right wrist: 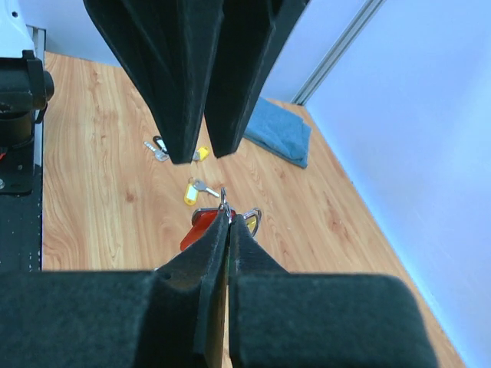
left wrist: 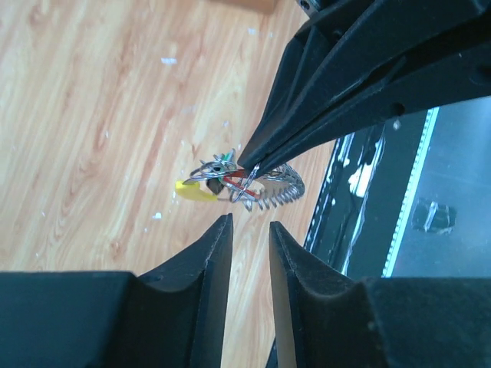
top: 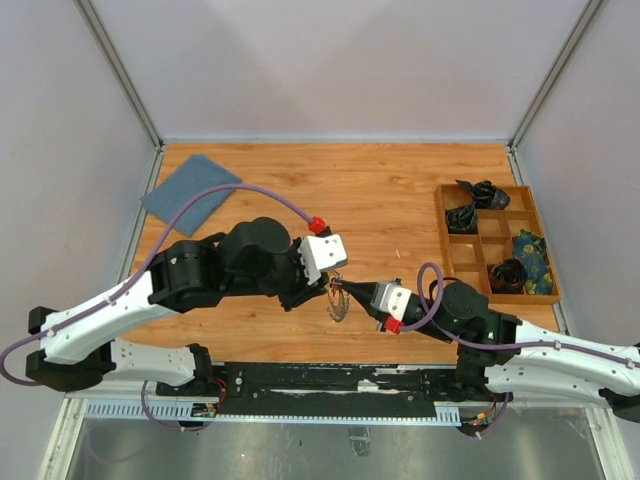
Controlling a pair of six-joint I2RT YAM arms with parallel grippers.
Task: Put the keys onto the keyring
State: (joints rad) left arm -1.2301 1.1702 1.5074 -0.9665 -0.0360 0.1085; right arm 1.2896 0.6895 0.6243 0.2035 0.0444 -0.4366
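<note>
The keyring (left wrist: 280, 188) hangs high above the wood as a bunch of small silver keys with a yellow tag (left wrist: 196, 190) and a red tag (right wrist: 201, 226). My right gripper (right wrist: 229, 215) is shut on its wire. In the left wrist view the right gripper (left wrist: 247, 163) reaches in from the upper right. My left gripper (left wrist: 249, 222) faces it a short way off, open by a narrow gap with nothing in it. Loose keys lie on the table beyond: a yellow-tagged key (right wrist: 192, 190) and two more keys (right wrist: 157, 147). In the top view the keyring (top: 338, 303) hangs between both grippers.
A wooden compartment tray (top: 440, 235) holding black cable bundles (top: 470, 215) stands at the right. A blue cloth (top: 190, 193) lies at the back left. A black rail (top: 330, 380) runs along the near edge. Grey walls enclose the table.
</note>
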